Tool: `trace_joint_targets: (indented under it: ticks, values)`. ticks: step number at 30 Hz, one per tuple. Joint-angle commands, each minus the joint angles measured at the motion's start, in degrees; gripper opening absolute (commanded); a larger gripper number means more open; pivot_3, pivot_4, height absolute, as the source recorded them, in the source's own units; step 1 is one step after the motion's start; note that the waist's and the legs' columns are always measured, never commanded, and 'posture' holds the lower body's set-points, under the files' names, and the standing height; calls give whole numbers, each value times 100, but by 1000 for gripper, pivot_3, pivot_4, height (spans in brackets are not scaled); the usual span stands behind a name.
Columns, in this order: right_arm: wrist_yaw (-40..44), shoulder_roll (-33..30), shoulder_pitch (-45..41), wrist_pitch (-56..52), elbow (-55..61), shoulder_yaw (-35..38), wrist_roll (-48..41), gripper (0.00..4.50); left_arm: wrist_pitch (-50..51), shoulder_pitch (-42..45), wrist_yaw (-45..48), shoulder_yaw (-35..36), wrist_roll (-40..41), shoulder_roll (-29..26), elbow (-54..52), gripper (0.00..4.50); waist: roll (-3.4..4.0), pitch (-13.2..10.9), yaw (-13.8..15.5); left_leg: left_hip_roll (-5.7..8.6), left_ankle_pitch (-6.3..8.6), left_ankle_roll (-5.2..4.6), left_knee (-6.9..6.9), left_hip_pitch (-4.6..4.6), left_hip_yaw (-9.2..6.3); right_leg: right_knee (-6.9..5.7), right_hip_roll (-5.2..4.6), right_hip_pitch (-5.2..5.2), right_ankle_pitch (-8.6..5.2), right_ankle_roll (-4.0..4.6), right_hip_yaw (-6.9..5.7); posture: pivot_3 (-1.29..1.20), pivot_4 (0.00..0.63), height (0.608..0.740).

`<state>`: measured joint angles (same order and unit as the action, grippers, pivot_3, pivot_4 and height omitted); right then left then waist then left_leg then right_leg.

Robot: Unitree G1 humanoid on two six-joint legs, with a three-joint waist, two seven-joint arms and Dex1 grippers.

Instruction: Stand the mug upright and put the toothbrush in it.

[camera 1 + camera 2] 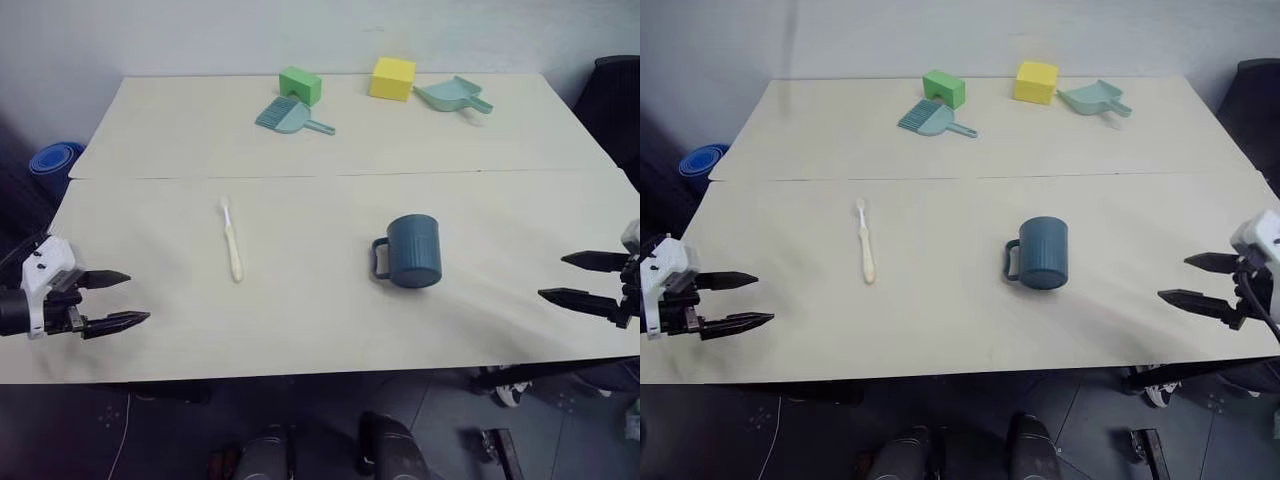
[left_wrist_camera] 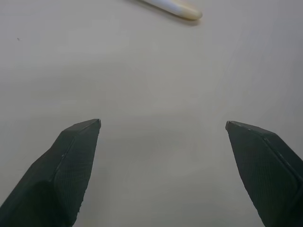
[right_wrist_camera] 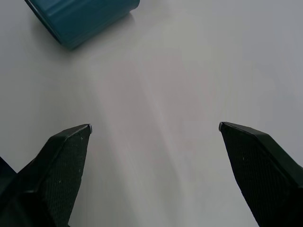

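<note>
Plainly, nothing is in hand yet: the left gripper at the lower left of the head view and the right gripper at the lower right both stand spread wide and empty, each hovering over a side edge of the table.

The mug sits right of centre in the frame, between the middle of the table and the right gripper, which is clearly the nearer of the two; the mug lies to that gripper's left and slightly higher in the frame, well apart from it. Its handle sticks out toward the left side of the frame, away from the right gripper. Its long side faces up, so I judge it is lying on its side and needs standing up. It is a dark teal cylinder with fine ribbed sides.

The toothbrush lies flat left of centre, nearer the left gripper, up and to the right of it. Its long axis runs almost straight up and down the frame, with the white bristle end toward the top and the rounded cream handle end toward the bottom. It is slim, smooth and low to the pale matte tabletop.
</note>
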<state>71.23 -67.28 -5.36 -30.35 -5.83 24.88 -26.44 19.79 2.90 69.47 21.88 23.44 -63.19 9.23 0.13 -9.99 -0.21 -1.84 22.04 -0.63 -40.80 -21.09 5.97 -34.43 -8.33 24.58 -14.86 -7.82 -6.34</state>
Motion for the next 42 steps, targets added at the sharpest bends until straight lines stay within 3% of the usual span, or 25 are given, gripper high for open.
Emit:
trace_joint_targets:
  ticks: [1,12,19,24,28,31,34,37,42]
  values:
    - [-6,-72,-44,-9,120,80,-11,4500,-38,6,-44,147,19,0,-145,4490,0,0,1,0,0,0,0,0,0,0,0,0,0,0,0,0,150,740]
    - [-272,44,-80,28,166,11,90,4500,136,57,-408,207,104,234,-400,4490,0,0,6,0,0,0,-2,0,-1,-5,-1,0,0,-1,0,0,150,740]
    - [-837,91,-132,-540,509,1,108,4500,630,144,-538,225,377,312,-785,4490,0,0,7,0,0,1,-4,1,-2,-9,-1,0,1,-1,0,0,150,740]
    - [-1513,142,-504,-2011,1793,211,-622,4500,1454,619,-267,5,1097,191,-1671,4490,0,0,12,-1,1,1,-11,-2,-7,-14,-1,1,1,-1,1,0,150,740]
    - [-2370,401,-1581,-3579,2900,172,-1740,4500,2088,1546,-10,-487,1774,180,-2292,4490,0,0,19,-2,3,6,-19,-3,-20,-31,-2,2,1,-1,1,0,150,740]
    - [-3350,1251,-2917,-4975,3337,-101,-2534,3952,2057,2217,127,-969,1760,368,-2270,4500,-2,1,12,-1,3,7,-19,-2,-24,-32,-2,0,1,-1,2,0,150,740]
    - [-4173,2151,-3675,-5914,3591,-489,-2542,2991,1961,2644,295,-1391,1660,519,-2220,4500,-2,1,-9,-1,4,11,-18,1,-25,-45,1,4,1,-1,0,0,150,740]
    - [-5105,3205,-4005,-6215,3432,-918,-2366,2991,1771,3039,441,-1818,1448,719,-2019,4500,-2,1,-4,2,4,11,-18,-11,-24,-56,2,19,0,-1,-2,0,150,740]
    - [-5894,3940,-3840,-6204,3144,-1900,-1663,2991,1364,3542,615,-2366,975,1043,-1530,4500,-2,1,25,6,4,11,-20,-13,-28,-57,3,14,1,-1,-9,0,150,740]
